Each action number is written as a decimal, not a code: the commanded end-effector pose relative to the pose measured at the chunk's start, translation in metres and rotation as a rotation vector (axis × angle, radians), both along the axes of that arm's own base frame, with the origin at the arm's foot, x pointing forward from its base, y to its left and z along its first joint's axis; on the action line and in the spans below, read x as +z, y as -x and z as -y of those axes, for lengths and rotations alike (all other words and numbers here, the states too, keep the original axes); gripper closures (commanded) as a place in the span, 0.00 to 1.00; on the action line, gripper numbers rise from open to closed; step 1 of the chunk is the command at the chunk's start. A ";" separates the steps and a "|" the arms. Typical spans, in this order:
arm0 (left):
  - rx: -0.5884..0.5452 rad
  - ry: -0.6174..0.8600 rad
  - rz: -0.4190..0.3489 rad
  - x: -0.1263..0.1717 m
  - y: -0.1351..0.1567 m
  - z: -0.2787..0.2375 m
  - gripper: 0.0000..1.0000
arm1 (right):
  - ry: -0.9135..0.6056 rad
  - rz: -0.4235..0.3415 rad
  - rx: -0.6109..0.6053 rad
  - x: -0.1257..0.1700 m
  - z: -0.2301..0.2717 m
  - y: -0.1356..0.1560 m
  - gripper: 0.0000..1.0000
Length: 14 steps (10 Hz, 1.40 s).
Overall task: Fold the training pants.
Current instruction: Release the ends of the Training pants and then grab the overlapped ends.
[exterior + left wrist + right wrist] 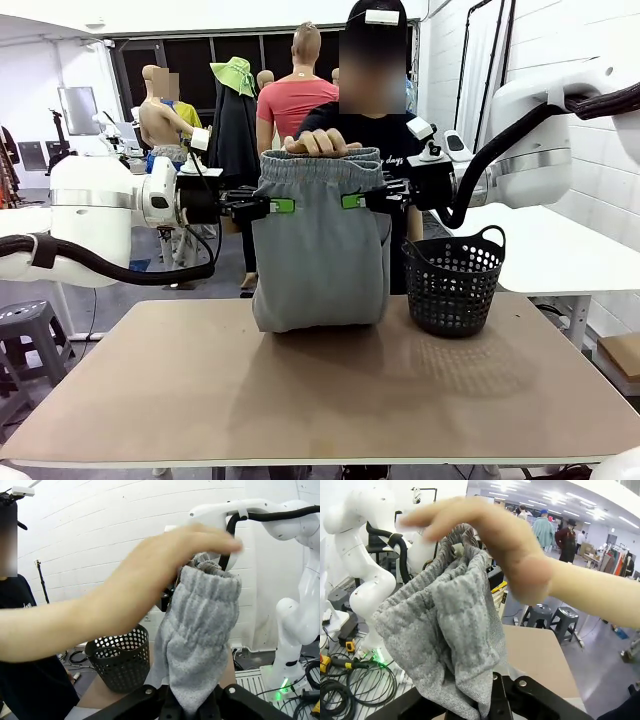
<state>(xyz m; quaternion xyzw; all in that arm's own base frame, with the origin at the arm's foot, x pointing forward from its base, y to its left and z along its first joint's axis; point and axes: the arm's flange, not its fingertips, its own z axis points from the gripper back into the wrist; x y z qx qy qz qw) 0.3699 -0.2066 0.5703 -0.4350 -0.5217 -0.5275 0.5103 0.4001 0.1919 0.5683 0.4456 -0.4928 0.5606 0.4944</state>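
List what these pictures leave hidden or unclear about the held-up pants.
- Left wrist view: fingertips of the left gripper, buried in the training pants.
- Right wrist view: the person's hand, motion-blurred.
- Front view: the pants' far side, behind their own front layer.

Grey training pants (200, 625) under a person's hand (170, 562), black basket (120, 661) nearby

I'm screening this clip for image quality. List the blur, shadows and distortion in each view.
Front view: sharp and evenly lit; the training pants and basket throw soft shadows on the table. Left wrist view: the person's hand is motion-blurred, and the wide lens bows the wall's lines. Right wrist view: the person's hand is smeared too; the training pants are crisp.
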 end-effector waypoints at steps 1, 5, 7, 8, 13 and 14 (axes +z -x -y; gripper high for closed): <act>0.015 0.030 0.012 0.001 0.003 0.000 1.00 | -0.019 -0.008 0.008 0.002 0.000 0.001 1.00; 0.015 0.030 0.012 0.001 0.003 0.000 1.00 | -0.019 -0.008 0.008 0.002 0.000 0.001 1.00; 0.015 0.030 0.012 0.001 0.003 0.000 1.00 | -0.019 -0.008 0.008 0.002 0.000 0.001 1.00; 0.015 0.030 0.012 0.001 0.003 0.000 1.00 | -0.019 -0.008 0.008 0.002 0.000 0.001 1.00; 0.015 0.030 0.012 0.001 0.003 0.000 1.00 | -0.019 -0.008 0.008 0.002 0.000 0.001 1.00; 0.015 0.030 0.012 0.001 0.003 0.000 1.00 | -0.019 -0.008 0.008 0.002 0.000 0.001 1.00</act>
